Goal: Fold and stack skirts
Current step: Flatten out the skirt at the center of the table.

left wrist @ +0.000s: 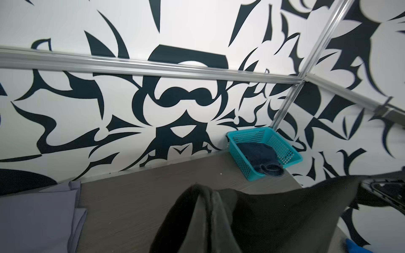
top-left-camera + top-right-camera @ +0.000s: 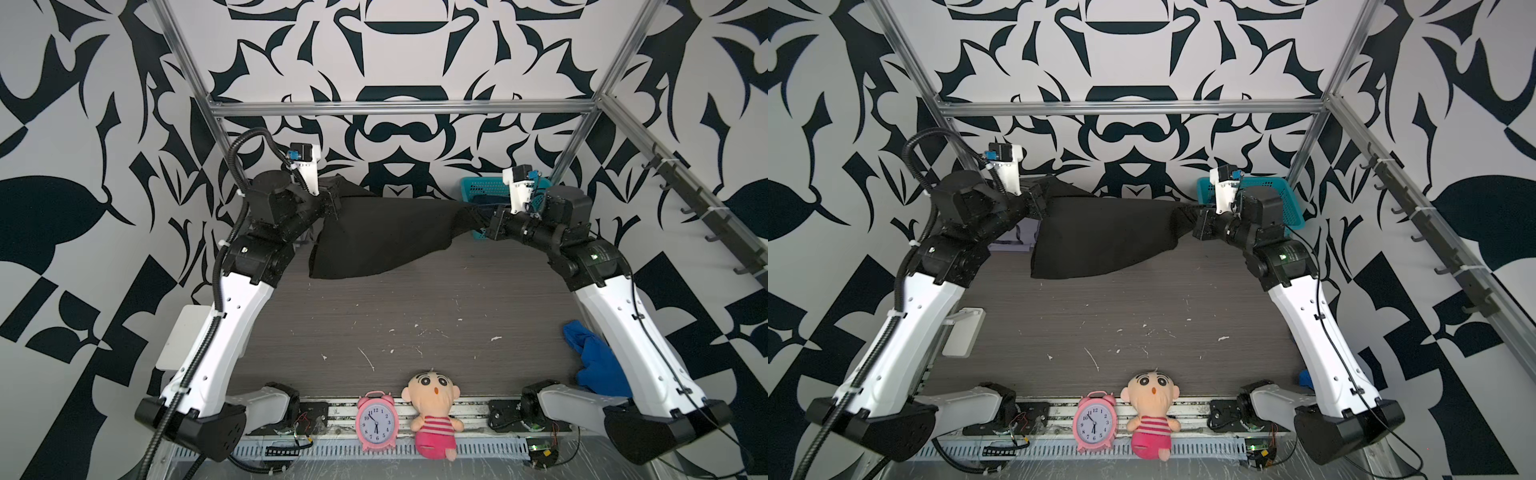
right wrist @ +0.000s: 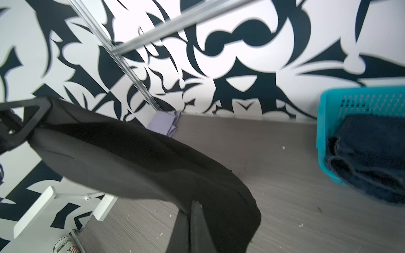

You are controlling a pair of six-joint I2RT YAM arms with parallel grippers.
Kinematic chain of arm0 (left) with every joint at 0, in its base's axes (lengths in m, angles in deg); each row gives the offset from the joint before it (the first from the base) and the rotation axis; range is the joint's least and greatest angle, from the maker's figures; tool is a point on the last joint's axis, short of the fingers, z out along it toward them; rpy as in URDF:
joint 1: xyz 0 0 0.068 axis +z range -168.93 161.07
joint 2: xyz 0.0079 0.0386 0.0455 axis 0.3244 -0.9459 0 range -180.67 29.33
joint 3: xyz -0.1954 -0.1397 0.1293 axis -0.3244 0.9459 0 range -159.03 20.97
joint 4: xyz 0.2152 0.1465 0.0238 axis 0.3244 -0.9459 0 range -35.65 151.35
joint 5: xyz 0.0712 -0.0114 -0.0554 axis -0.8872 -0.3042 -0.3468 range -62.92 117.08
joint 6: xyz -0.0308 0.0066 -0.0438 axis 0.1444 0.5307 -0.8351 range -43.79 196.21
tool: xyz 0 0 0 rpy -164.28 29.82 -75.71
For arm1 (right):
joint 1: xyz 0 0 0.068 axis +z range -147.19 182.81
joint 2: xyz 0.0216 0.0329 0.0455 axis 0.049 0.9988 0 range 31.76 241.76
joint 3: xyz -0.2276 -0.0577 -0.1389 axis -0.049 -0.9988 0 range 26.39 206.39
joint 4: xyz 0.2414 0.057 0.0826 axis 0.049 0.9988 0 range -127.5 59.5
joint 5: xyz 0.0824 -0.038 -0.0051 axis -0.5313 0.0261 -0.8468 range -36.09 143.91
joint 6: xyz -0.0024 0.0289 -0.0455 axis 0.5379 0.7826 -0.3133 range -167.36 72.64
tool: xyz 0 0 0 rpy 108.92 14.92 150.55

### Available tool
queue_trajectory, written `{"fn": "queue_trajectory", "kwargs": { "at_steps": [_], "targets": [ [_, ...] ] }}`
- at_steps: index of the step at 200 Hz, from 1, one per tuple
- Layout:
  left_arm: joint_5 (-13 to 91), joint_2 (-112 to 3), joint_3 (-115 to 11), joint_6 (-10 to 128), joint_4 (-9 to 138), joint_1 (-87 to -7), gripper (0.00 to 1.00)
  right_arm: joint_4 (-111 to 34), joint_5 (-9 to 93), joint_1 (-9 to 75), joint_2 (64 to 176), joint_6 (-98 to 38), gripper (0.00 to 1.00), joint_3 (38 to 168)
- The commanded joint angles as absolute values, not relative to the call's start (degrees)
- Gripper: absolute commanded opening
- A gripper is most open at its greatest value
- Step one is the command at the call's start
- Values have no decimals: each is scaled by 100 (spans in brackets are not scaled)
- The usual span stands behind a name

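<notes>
We hold the plain black cloth skirt (image 2: 382, 237) stretched above the grey wood-grain table (image 2: 415, 324) toward 12 o'clock. The left gripper (image 2: 334, 205) pinches its 10 o'clock corner, the right gripper (image 2: 473, 216) its 2 o'clock corner. Overstretching could slip a thin pinch, and the sagging hem might bunch on landing.

A pink alarm clock (image 2: 376, 420) stands beside a plush doll (image 2: 434, 411), a teal basket (image 2: 478, 189) far behind.
</notes>
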State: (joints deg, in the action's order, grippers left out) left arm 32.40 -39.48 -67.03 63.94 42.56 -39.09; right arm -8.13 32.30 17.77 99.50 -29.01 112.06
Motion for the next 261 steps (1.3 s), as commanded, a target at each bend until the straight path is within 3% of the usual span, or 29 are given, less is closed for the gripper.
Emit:
{"fn": "queue_trajectory", "kwargs": {
  "at_steps": [1, 53, 90, 100, 123, 130, 138, 146, 150, 153, 192, 236, 261],
  "targets": [
    [3321, -3499, -6557, 6189, 4273, -3870, 0, -553, 3735, 1714, 9607, -3147, 0, 11633],
    [3400, -3006, -6384, 5800, 4256, -3883, 0, -414, 3816, 1716, 9191, -3230, 0, 11835],
    [2809, -3479, -6227, 5925, 4293, -3886, 0, -548, 3914, 1720, 9765, -3397, 0, 11737],
    [2643, -3740, -6218, 6017, 4309, -3874, 11, -731, 3914, 1713, 9995, -3391, 0, 11671],
    [2500, -4553, -6059, 6276, 4679, -3710, 12, -1146, 4031, 1714, 10599, -3429, 0, 11730],
    [2499, -4839, -6079, 6314, 4735, -3600, 25, -1237, 4083, 1713, 10823, -3454, 0, 11801],
    [2469, -5169, -6142, 6344, 4753, -3455, 53, -1260, 4221, 1713, 11107, -3444, 26, 11989],
    [2433, -5473, -6238, 6320, 4727, -3296, 78, -1162, 4311, 1717, 11412, -3433, 63, 12253],
    [2421, -5601, -6276, 6282, 4706, -3219, 89, -1097, 4335, 1714, 11539, -3461, 90, 12384],
    [2423, -5694, -6309, 6244, 4684, -3164, 94, -1049, 4342, 1713, 11629, -3482, 99, 12470],
    [2362, -5681, -5904, 5987, 4908, -2954, 100, -1044, 4422, 1720, 11524, -3565, 100, 12455],
    [2468, -5268, -5124, 5648, 4217, -2955, 100, -1466, 4270, 1714, 10660, -3089, 100, 10720],
    [2707, -4980, -4457, 5196, 3795, -2964, 95, -1844, 4036, 1722, 10297, -2628, 100, 9311]
  ]
}}
